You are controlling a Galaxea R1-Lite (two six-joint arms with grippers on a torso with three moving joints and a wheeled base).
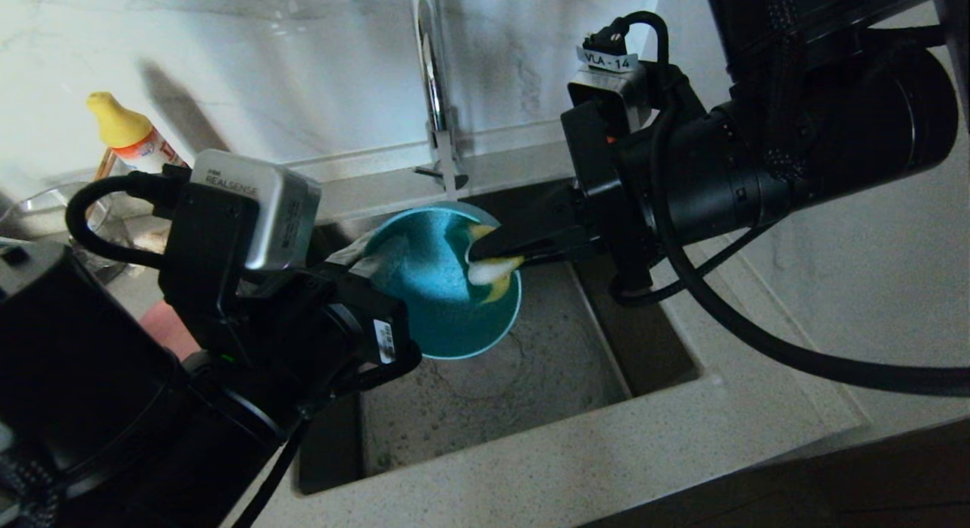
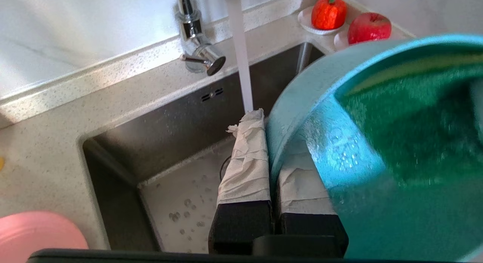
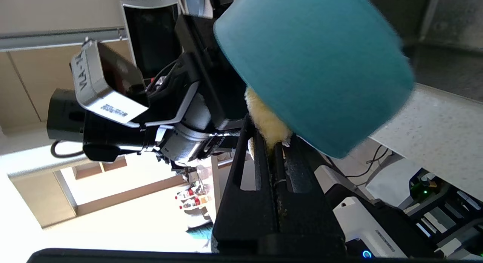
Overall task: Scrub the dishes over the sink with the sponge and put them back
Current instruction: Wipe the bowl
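The head view looks down from above onto the sink (image 1: 530, 361), both arms reaching in from either side. The left wrist view sits close behind its end effector (image 2: 269, 157), facing the tap (image 2: 196, 48) and back wall. The right wrist view looks along its end effector (image 3: 269, 142), back toward the room. All 3 views share the teal-blue bowl (image 1: 447, 301).

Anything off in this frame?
Nothing spilled or broken. The only oddity: the tap stream falls behind the left tool's wrapped finger, beside the bowl, not in it.
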